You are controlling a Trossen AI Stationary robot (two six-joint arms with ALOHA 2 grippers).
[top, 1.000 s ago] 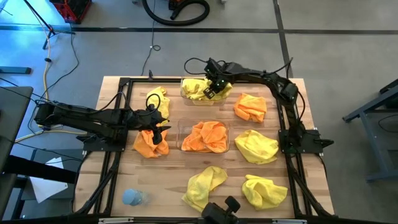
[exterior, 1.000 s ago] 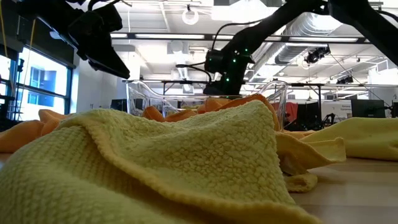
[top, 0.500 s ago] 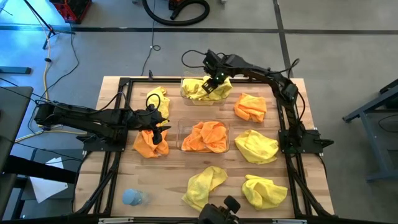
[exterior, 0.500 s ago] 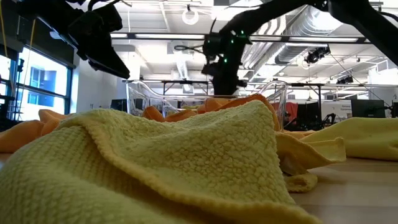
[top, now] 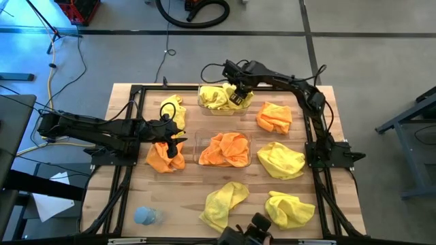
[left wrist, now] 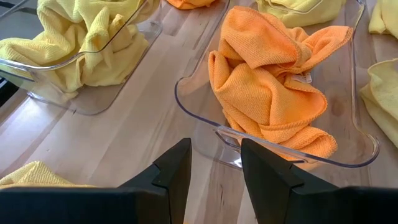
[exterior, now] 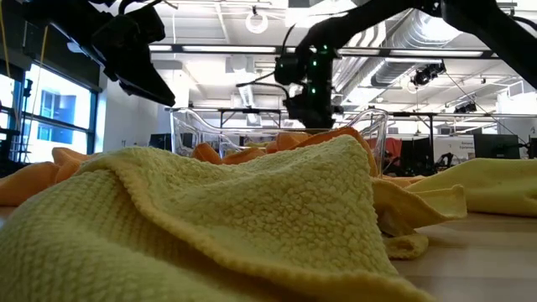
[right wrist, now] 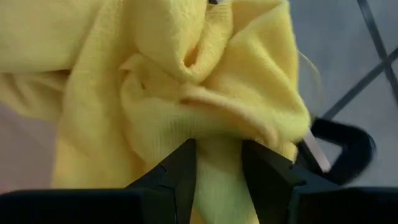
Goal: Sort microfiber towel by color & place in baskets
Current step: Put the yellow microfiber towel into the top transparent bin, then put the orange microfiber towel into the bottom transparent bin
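Observation:
Two clear baskets stand mid-table. The far basket (top: 204, 102) holds yellow towels (top: 219, 96); the near basket (top: 199, 146) holds an orange towel (top: 225, 150). My right gripper (top: 237, 95) hangs open over the far basket, just above a rumpled yellow towel (right wrist: 186, 81). My left gripper (top: 176, 145) stands open with nothing between its fingers, above a loose orange towel (top: 163, 158) at the table's left. In the left wrist view it (left wrist: 214, 165) points toward the near basket (left wrist: 199, 124). My right gripper points down from above at the yellow towel in the far basket. A fold of the towel (right wrist: 219, 152) shows between its open fingers. Whether the fingers touch the cloth, I cannot tell.
Loose towels lie on the wood: orange (top: 274, 117) at the far right, yellow (top: 281, 160) at the right, two yellow ones (top: 223, 203) (top: 289, 207) near the front, yellow (top: 176, 109) at the far left. A pale blue lump (top: 145, 216) lies front left. A black frame (top: 126, 129) rims the table.
My right gripper has risen over the far basket, then come down a little and shifted slightly toward the table's right edge. The yellow towel stays in the basket below it.

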